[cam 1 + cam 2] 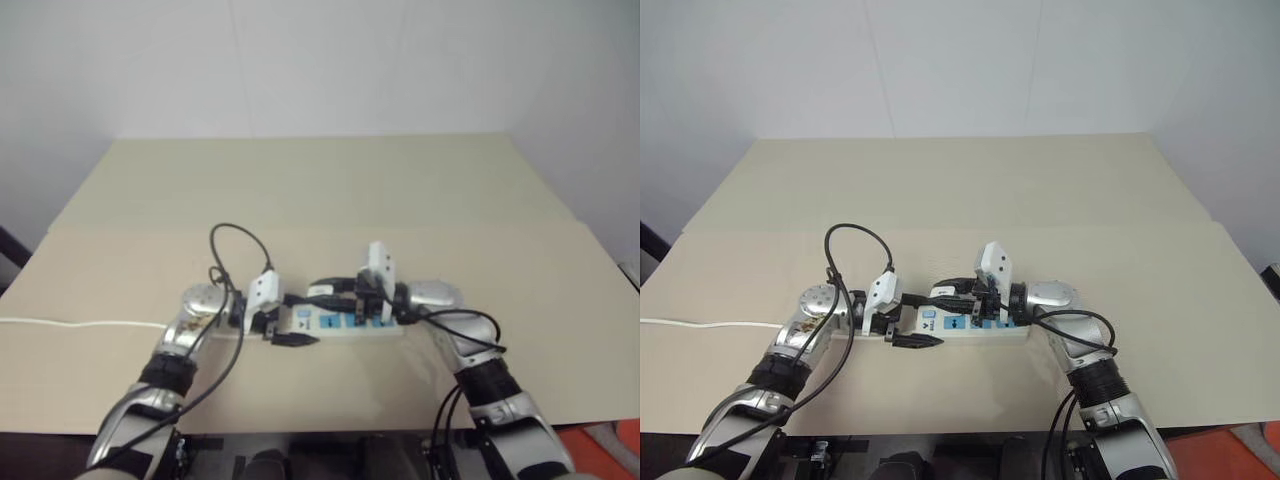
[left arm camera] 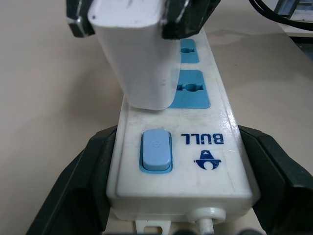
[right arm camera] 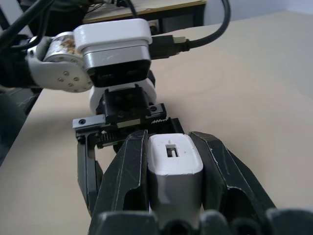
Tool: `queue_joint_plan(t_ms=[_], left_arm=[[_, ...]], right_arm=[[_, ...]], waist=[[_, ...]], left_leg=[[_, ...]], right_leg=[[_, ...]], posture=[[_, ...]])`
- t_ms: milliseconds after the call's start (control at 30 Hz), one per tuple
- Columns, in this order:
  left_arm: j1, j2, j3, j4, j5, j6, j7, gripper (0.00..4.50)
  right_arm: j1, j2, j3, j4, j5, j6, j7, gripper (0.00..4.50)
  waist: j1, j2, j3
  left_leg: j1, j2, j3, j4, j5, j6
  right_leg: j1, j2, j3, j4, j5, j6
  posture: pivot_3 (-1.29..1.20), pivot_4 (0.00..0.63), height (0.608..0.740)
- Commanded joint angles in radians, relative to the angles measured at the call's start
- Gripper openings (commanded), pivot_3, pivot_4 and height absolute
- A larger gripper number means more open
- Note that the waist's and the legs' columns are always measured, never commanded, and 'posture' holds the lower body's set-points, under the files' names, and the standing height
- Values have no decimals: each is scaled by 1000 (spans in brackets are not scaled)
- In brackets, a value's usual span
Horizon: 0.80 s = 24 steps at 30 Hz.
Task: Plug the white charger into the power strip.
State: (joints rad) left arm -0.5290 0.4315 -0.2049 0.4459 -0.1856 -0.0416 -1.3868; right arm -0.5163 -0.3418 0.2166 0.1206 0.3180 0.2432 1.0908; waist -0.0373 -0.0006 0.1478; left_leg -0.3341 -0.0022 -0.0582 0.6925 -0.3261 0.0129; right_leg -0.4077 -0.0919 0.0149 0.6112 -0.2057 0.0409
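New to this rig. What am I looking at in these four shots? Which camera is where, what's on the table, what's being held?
It's a humanoid robot with two arms, each ending in a two-finger gripper. The two wide shots come from its head camera, looking down over a beige table. The close-ups come from cameras on each wrist.

On the table lies a white power strip with blue sockets; its cord runs off to the robot's left. The left gripper straddles the strip's switch end, a finger on each side. The right gripper is shut on a white charger, whose lower end sits at the strip's first socket. Whether it is fully seated, I can't tell.
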Motion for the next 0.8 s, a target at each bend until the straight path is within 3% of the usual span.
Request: queue_joint_plan(t_ms=[33, 433, 800], left_arm=[[37, 64, -7, 1, 22, 17, -21, 3281], [68, 101, 4, -36, 9, 26, 3, 3281], [45, 80, -14, -20, 11, 21, 9, 3281]], right_arm=[[37, -86, -31, 42, -24, -24, 39, 1118], [74, -163, -38, 124, -38, -116, 78, 1118], [28, -69, 127, 74, -93, -119, 73, 1118]], waist=[[4, 0, 0], [5, 0, 0], [-2, -2, -1]], left_leg=[[0, 0, 0, 0, 0, 0], [2, 0, 0, 0, 0, 0], [9, 0, 1, -3, 0, 0]], right_leg=[[0, 0, 0, 0, 0, 0], [2, 0, 0, -1, 0, 0], [5, 0, 1, -2, -1, -2]], posture=[[0, 150, 740], [0, 150, 740], [0, 150, 740]])
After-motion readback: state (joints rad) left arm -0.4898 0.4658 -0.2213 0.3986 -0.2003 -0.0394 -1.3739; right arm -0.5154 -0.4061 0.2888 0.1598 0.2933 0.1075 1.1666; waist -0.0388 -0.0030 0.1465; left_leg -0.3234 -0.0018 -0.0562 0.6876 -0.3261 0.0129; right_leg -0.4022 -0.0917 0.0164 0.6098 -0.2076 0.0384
